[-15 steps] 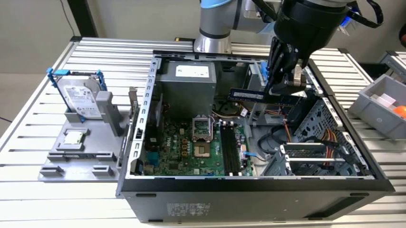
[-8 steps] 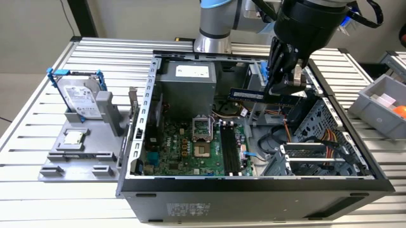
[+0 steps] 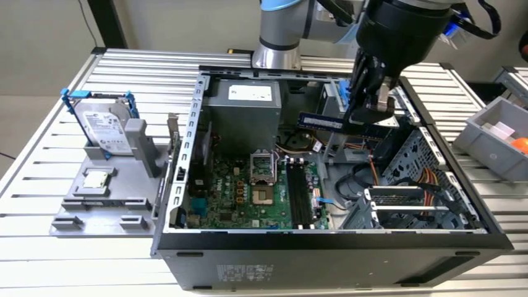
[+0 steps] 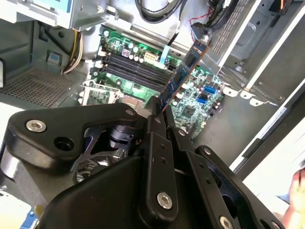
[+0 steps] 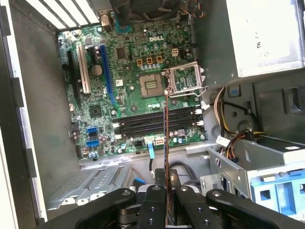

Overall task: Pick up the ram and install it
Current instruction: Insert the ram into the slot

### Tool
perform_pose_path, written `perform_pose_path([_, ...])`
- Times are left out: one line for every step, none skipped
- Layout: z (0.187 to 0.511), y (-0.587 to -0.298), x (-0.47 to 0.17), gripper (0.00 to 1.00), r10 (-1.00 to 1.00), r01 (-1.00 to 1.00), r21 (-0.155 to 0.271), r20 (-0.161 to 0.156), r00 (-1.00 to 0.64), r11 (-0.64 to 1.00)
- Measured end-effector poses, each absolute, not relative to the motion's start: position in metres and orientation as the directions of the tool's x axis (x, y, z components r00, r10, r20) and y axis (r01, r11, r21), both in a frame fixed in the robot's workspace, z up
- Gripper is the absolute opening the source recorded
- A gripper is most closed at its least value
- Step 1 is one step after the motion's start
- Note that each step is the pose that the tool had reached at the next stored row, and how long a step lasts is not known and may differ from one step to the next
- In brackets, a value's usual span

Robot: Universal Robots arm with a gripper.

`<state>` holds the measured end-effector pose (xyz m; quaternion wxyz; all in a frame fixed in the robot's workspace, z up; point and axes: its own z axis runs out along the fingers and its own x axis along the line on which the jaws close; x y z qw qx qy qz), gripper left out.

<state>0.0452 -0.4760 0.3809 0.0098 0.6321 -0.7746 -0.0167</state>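
Black gripper (image 3: pixel 369 114) hangs from the arm over the open metal case (image 3: pixel 330 244), toward the exterior view's right | fingers clamped on the middle of ram (image 3: pixel 320 122), a thin blue-green stick with dark chips, roughly level in air | ram above green motherboard (image 3: pixel 247 192), apart from its long black slots (image 5: pixel 143 125)

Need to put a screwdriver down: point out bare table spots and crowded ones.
Bare slatted metal table lies nearer the camera than the grey plastic fixture, and beyond the silver hard drive. The open black computer case is crowded; the black gripper holds the thin blue ram stick above it.
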Motion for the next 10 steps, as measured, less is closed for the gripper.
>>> perform_pose_path([0.3809, -0.476, 0.0452, 0.0, -0.978, -0.977, 0.038, -0.006, -0.21, 0.21])
perform_pose_path([0.3809, -0.476, 0.0452, 0.0, -0.976, -0.975, 0.038, -0.006, -0.219, 0.219])
perform_pose_path([0.3809, -0.476, 0.0451, 0.0, -0.974, -0.973, 0.038, -0.006, -0.228, 0.228])
perform_pose_path([0.3808, -0.476, 0.0451, 0.0, -0.971, -0.971, 0.038, -0.006, -0.237, 0.237])
perform_pose_path([0.3808, -0.476, 0.0451, 0.0, -0.969, -0.969, 0.038, -0.006, -0.245, 0.245])
perform_pose_path([0.3808, -0.476, 0.0452, 0.0, -0.967, -0.967, 0.038, -0.006, -0.253, 0.253])
perform_pose_path([0.3808, -0.476, 0.0451, 0.0, -0.965, -0.965, 0.038, -0.006, -0.26, 0.26])
perform_pose_path([0.3808, -0.476, 0.0452, 0.0, -0.964, -0.963, 0.038, -0.006, -0.268, 0.267])
perform_pose_path([0.3807, -0.476, 0.0452, 0.0, -0.962, -0.961, 0.038, -0.006, -0.275, 0.274])
perform_pose_path([0.3807, -0.476, 0.0452, 0.0, -0.96, -0.959, 0.038, -0.006, -0.281, 0.281])
